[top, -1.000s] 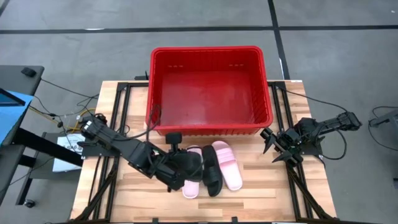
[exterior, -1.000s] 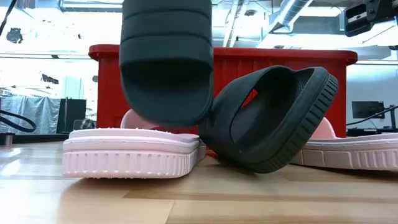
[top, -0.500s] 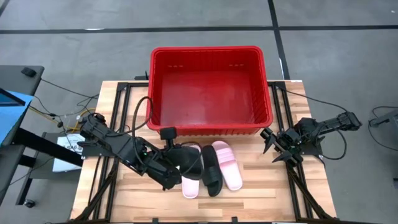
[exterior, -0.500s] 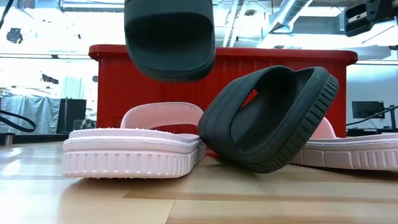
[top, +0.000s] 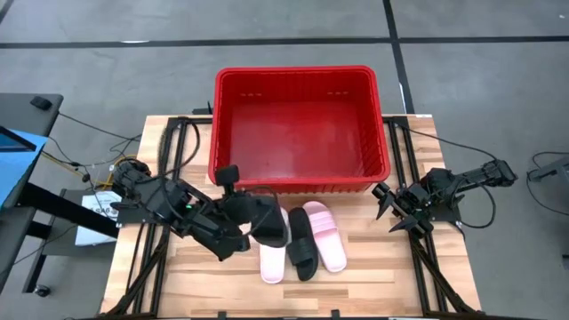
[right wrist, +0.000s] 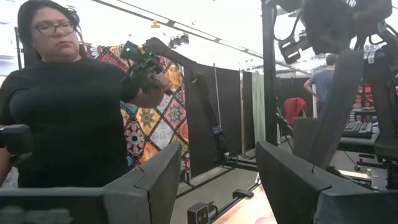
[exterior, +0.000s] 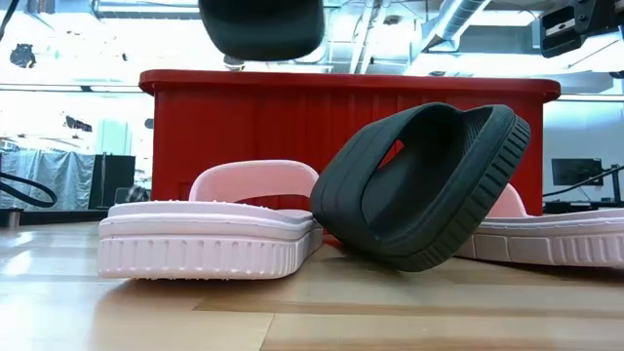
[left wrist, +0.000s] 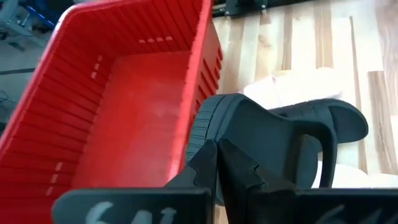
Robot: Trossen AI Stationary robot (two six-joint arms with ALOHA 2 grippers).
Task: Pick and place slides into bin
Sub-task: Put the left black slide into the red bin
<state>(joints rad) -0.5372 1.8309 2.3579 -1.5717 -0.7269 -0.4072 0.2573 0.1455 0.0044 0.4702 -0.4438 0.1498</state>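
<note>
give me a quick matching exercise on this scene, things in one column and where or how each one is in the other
Things:
1. lifted black slide
2. other black slide
3. bin
4. right hand

States:
A. tilted on the table between two pink slides
B. held up by the left hand near the bin's front wall
C. nothing inside it
D. open, waiting at the table's right side

Pairs: 1-B, 2-A, 3-C, 4-D

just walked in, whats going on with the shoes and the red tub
The left gripper is shut on a black slide, holding it off the table beside the front wall of the empty red bin. Two pink slides and another black slide, tipped on its edge, lie on the table. The right gripper waits open at the table's right side.
</note>
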